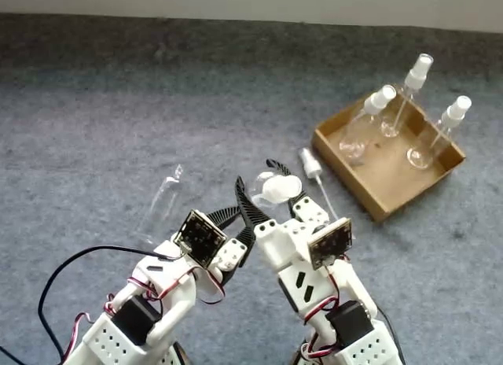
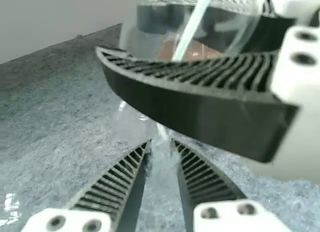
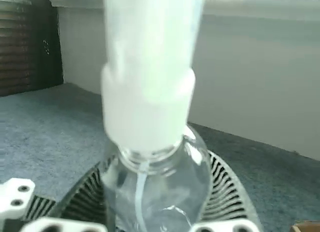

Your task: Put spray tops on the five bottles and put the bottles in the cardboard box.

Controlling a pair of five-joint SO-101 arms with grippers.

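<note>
While the right gripper is clamped around the body of a clear bottle, a frosted spray top sits on that bottle's neck. The head of the top is cut off by the frame edge, and whether it is screwed home cannot be told. Just to its left, the left gripper points at the bottle with only a narrow gap between its fingertips. Something pale and blurred shows in that gap, too unclear to name. On the far right, the cardboard box holds three capped bottles. A loose spray top lies on the carpet between the right gripper and the box. Left of the arms lies a bare bottle, its glass outline faint.
</note>
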